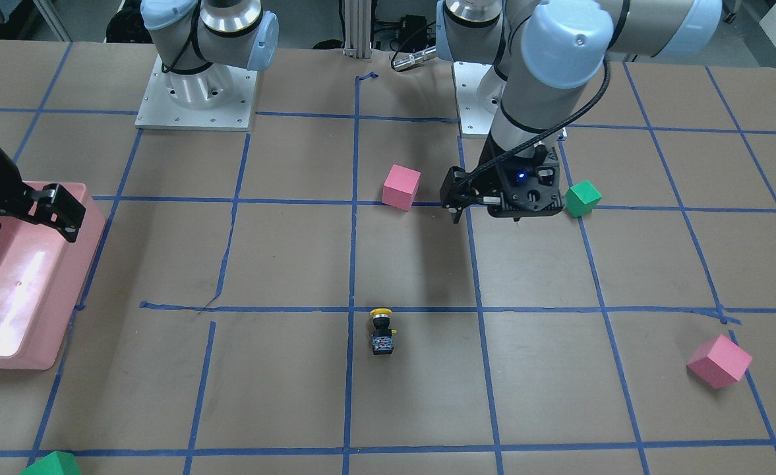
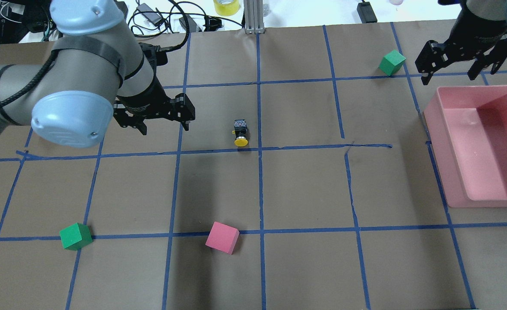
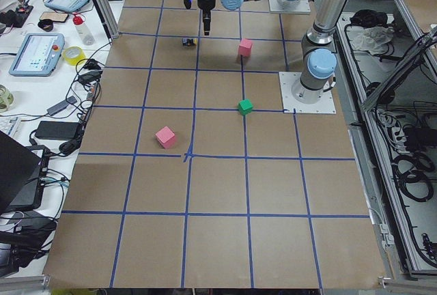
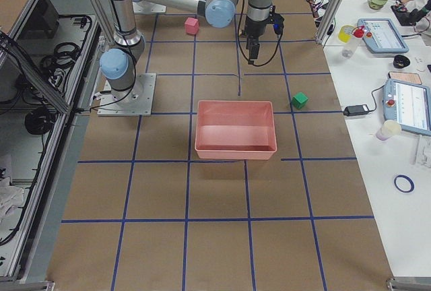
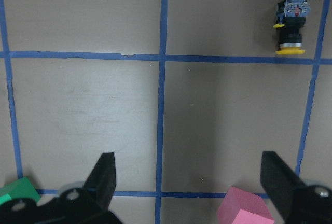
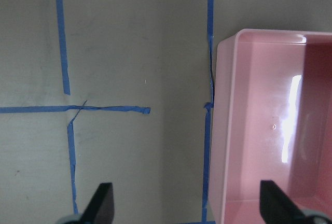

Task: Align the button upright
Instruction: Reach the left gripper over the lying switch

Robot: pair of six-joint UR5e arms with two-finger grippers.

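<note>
Began at the left of the overhead view with the left gripper (image 2: 166, 128), hung above the desk (image 2: 305, 185), its fingers (image 5: 105, 177) spread wide with nothing between them, likely set that way to fit around something small. Passed a green cube (image 2: 76, 236) and a pink cube (image 2: 222, 237) nearer the robot, both well apart from the job and probably only there to be gone around. Came next to the button (image 2: 241, 131) near the middle of the desk, lying flat on its side just beside a blue tape line (image 2: 210, 150), yellow cap pointing back at the robot and boxy end pointing away. Not stood up yet, so judged the job as hardly begun. Picked the left gripper as the likely one to fetch it, being much the nearer, though off to one side and not touching. Would need a hold on the black middle, then a tip up onto the boxy end. Spotted another green cube (image 2: 392, 62) far back. Ended at the right with the right gripper (image 2: 449, 74), hung over the edge of the pink bin (image 2: 440, 159), fingers (image 6: 104, 200) spread too and holding nothing, most likely put there to stay out of the way.
</note>
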